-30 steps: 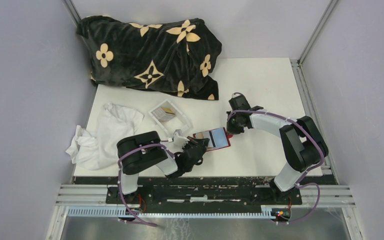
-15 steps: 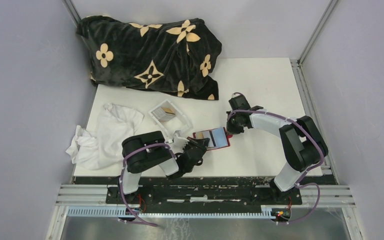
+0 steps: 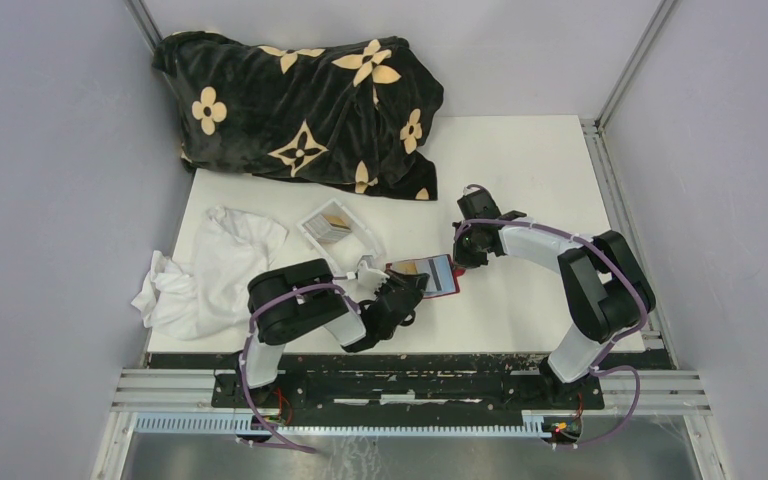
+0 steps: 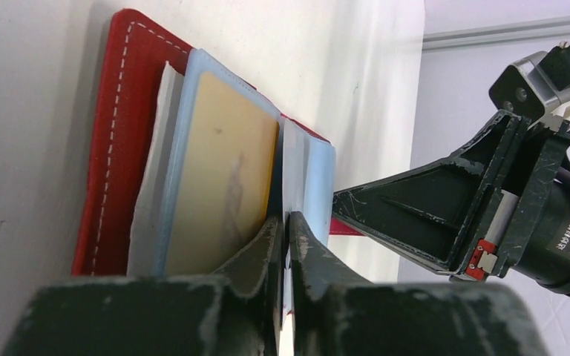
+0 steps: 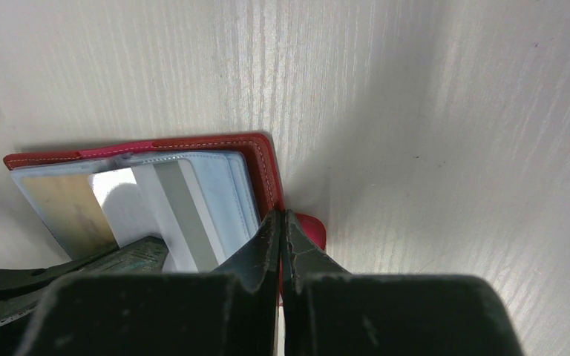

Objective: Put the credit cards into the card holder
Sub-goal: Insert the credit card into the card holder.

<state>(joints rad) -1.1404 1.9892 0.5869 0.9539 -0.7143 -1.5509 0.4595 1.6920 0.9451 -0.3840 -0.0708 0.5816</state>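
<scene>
The red card holder (image 3: 444, 291) lies open on the table between both arms. In the left wrist view the holder (image 4: 111, 148) shows a yellow-orange card (image 4: 219, 178) in a pale blue sleeve. My left gripper (image 4: 286, 221) is shut on the near edge of a thin pale credit card (image 4: 294, 167) standing in the holder. My right gripper (image 5: 282, 216) is shut on the holder's right edge (image 5: 263, 163), by the red snap tab (image 5: 310, 230). A grey-striped card (image 5: 185, 215) shows in the right wrist view. In the top view the left gripper (image 3: 407, 292) and right gripper (image 3: 460, 258) flank the holder.
A clear plastic box (image 3: 352, 243) holding more cards stands just left of the holder. A white cloth (image 3: 205, 270) lies at the left. A black blanket with tan flowers (image 3: 300, 100) covers the back left. The table's near edge runs just in front of the left gripper.
My left arm has shifted right and forward, moving the held card further over the holder. Less of the blue card shows. The right arm has hardly moved.
</scene>
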